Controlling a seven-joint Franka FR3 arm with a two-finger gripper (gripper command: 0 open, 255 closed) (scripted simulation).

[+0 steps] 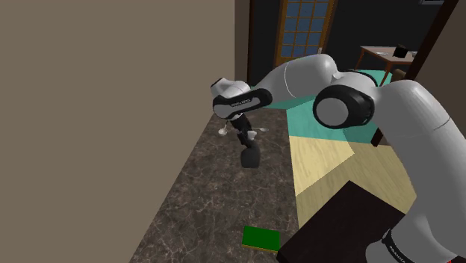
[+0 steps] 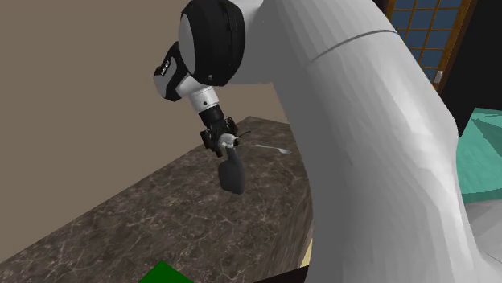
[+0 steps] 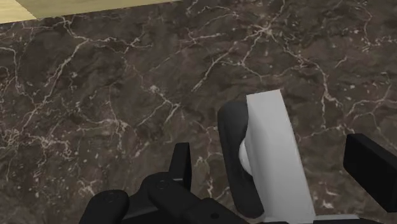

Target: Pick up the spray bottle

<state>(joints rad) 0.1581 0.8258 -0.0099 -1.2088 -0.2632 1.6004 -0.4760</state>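
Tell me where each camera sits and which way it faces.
Shoulder view: beside the stand, looking along the marble counter; arm, gripper.
Second exterior view: close beside the arm, facing the beige wall; arm, gripper.
Wrist view: on the gripper, looking down at the counter; both fingers.
Shared: spray bottle in all; green slab in both exteriors.

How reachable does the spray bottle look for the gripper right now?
Probably yes: the gripper is open with the spray bottle between its fingers, untouched, and nothing else stands in the way.

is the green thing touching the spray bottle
No, the green thing lies flat on the counter, well apart from the spray bottle.
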